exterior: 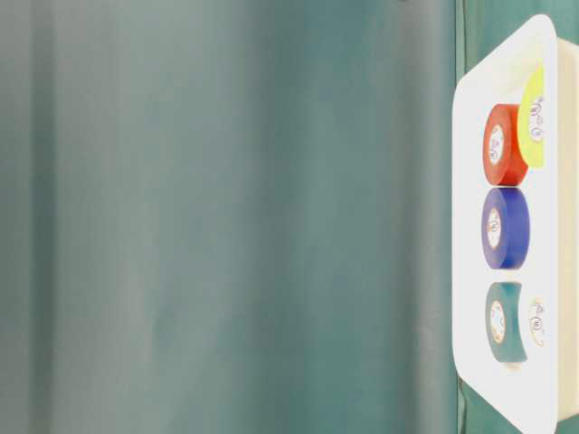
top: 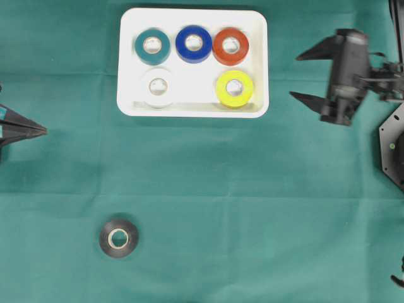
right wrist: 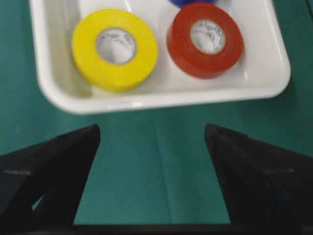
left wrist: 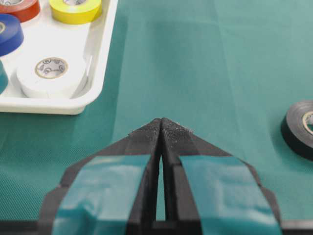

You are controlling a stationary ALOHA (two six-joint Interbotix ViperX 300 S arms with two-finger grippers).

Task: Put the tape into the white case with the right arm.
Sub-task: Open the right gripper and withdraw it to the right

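A black tape roll (top: 118, 238) lies flat on the green cloth at the lower left, far from both grippers; the left wrist view shows it at the right edge (left wrist: 299, 128). The white case (top: 126, 63) sits at the top middle and holds several rolls: teal (top: 152, 46), blue (top: 194, 43), red (top: 230, 46), white (top: 158, 86) and yellow (top: 235, 88). My right gripper (top: 295, 77) hovers just right of the case, open and empty, fingers pointing at it (right wrist: 152, 128). At the left edge my left gripper (top: 44, 130) is shut on nothing (left wrist: 161, 121).
Green cloth covers the whole table. The case has a bare spot between the white and yellow rolls (top: 196, 91). The right arm's base parts (top: 392, 145) stand at the right edge. The table-level view shows the case (exterior: 470, 181) side-on.
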